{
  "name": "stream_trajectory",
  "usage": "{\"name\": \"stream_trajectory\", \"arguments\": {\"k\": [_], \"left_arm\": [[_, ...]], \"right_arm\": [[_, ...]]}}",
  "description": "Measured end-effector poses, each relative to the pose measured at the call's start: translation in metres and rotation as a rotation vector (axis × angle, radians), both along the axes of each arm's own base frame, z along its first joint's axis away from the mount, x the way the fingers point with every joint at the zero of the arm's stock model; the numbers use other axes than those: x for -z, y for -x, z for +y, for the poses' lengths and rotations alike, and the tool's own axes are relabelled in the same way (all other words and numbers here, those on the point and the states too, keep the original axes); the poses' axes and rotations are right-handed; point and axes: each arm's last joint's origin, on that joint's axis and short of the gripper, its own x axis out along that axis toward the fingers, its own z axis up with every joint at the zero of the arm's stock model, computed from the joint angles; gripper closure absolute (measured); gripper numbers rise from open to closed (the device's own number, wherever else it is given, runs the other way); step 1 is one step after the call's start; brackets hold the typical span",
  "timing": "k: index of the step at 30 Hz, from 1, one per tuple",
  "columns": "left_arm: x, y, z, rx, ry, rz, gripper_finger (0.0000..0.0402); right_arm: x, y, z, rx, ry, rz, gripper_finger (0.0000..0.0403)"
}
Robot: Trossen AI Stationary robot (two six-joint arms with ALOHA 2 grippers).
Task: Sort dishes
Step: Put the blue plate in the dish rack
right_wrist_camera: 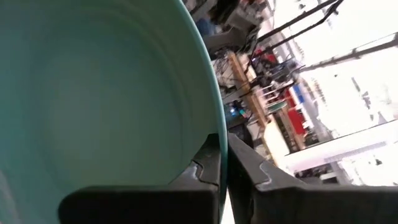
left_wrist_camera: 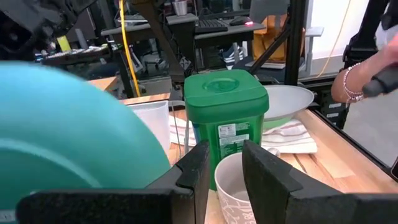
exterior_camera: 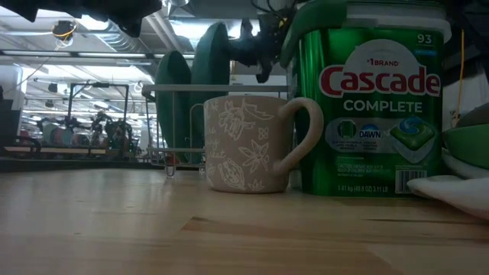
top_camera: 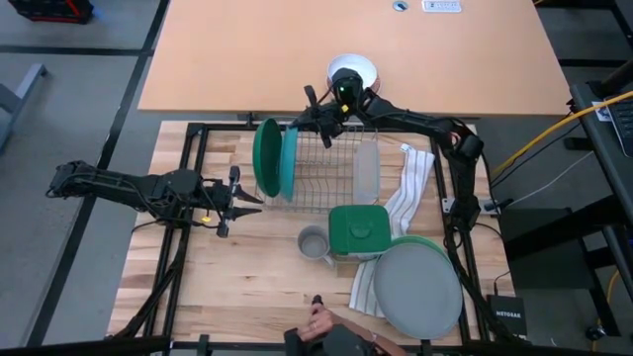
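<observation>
While upright in rack (top_camera: 331, 163), teal plate (top_camera: 288, 163) edge-on

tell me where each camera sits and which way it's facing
High: overhead, straight down on the table; both arms, right gripper at the dish rack.
Low: table height, level past the mug and green tub.
Left wrist: past the left gripper toward tub and mug.
Right wrist: past its fingers, shut on the teal plate rim.
Shared: high and left wrist both show tub, mug, teal plate.
</observation>
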Motion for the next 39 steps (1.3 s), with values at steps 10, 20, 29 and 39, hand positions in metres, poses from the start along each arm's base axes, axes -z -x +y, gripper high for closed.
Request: {"name": "stream_trajectory", "arguments": {"k": [10, 20, 29, 39], "left_arm": [[0.000, 0.000, 0.000, 0.002, -0.015, 0.002, 0.0318], [0.001, 0.000, 0.000, 0.007, -0.068, 0.003, 0.0318], [0.001, 0.000, 0.000, 0.004, -0.035, 0.004, 0.0318], [0.001, 0.000, 0.000, 0.003, -0.034, 0.004, 0.0318]], "right_arm": [[0.014, -0.005, -0.002, 0.072, -0.072, 0.074, 0.0382], [0.014, -0.018, 0.013, 0.220, -0.045, 0.095, 0.0343], [0.015, -0.028, 0.028, 0.341, -0.009, 0.111, 0.0278], [0.016, -0.037, 0.044, 0.499, 0.034, 0.129, 0.0259]]}}
